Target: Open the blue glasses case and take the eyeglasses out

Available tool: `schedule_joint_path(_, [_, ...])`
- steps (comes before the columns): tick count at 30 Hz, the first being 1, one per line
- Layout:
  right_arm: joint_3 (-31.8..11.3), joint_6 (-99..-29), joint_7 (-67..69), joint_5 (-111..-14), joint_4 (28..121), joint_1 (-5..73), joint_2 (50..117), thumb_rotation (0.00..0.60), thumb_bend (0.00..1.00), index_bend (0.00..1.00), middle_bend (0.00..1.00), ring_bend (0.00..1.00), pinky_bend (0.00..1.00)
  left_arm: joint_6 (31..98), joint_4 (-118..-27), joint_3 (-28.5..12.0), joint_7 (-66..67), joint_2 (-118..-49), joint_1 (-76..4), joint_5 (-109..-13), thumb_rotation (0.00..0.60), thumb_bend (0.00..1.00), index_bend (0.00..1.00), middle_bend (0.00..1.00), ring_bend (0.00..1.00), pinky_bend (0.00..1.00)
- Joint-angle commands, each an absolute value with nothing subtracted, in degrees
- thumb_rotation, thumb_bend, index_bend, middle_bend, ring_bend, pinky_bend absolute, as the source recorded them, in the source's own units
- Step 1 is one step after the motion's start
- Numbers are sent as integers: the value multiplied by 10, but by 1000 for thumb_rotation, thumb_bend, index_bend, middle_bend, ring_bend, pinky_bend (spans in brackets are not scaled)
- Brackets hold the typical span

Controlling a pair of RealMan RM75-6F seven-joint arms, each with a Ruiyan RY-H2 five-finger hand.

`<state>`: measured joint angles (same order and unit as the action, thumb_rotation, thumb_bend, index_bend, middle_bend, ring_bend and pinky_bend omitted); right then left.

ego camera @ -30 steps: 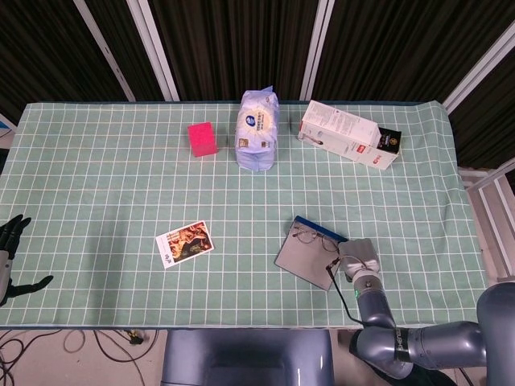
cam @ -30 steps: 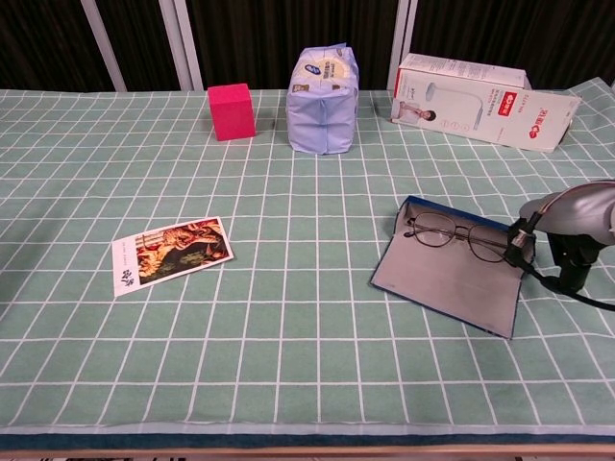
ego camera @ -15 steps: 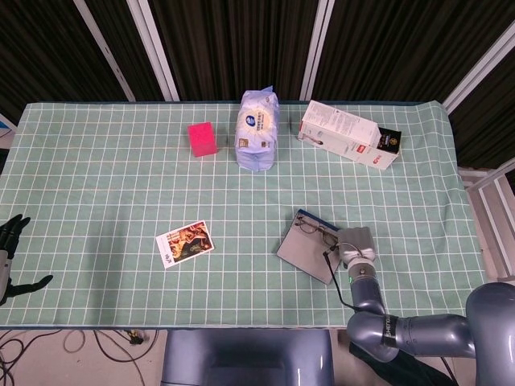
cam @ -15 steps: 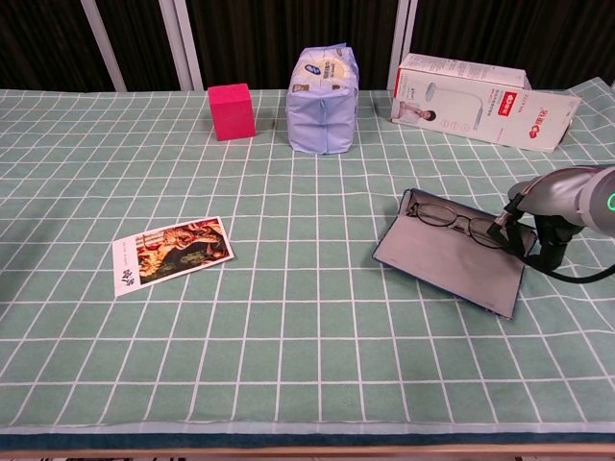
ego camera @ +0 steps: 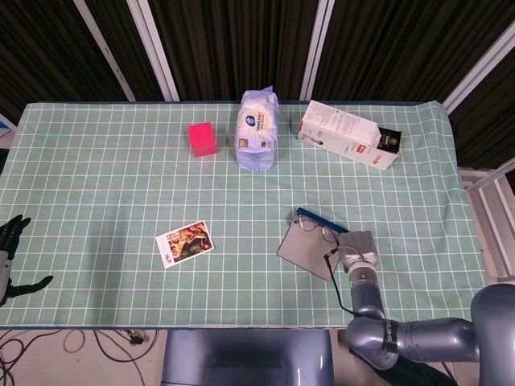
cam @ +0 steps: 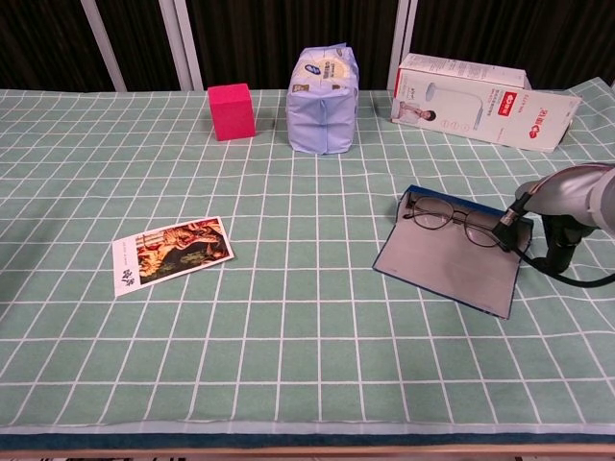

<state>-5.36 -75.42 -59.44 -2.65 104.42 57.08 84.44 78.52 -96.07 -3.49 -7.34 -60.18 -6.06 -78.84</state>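
Observation:
The blue glasses case (ego camera: 306, 251) (cam: 444, 265) lies open on the tablecloth, right of centre, with its grey inside facing up. The eyeglasses (ego camera: 316, 231) (cam: 450, 216) rest across its far blue edge. My right hand (ego camera: 359, 244) (cam: 509, 224) is at the right end of the case. Its dark fingertips (cam: 506, 226) pinch the right end of the eyeglasses; in the head view the wrist hides them. My left hand (ego camera: 10, 251) hangs off the table's left edge with its fingers apart and nothing in it.
A picture card (ego camera: 184, 244) (cam: 171, 254) lies at the left front. At the back stand a pink block (ego camera: 203, 138) (cam: 232, 110), a pale blue tissue pack (ego camera: 257, 130) (cam: 324, 100) and a white carton (ego camera: 348, 133) (cam: 484, 101) lying on its side.
The right hand shifted a little, and the eyeglasses slid toward the case's far edge. The case itself turned slightly. The left hand stayed still.

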Motion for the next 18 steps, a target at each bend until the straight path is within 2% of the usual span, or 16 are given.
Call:
schedule_joint_path(1, [-60, -753, -601, -20, 1028, 570, 848, 600, 515, 258, 949, 1000, 1000, 787, -961, -35, -73, -602, -60, -789, 600, 0, 0, 0, 0, 0])
schedule_joint_path(6, [-69, -742, -613, -11, 1000, 571, 857, 600, 515, 251, 949, 1000, 1000, 787, -961, -35, -73, -602, -60, -788, 600, 0, 0, 0, 0, 0])
schedule_joint_path(18, [-90, -736, -617, -33, 963, 568, 875, 600, 517, 137, 949, 1000, 1000, 788, -960, -36, -76, -602, -59, -788, 600, 0, 0, 0, 0, 0])
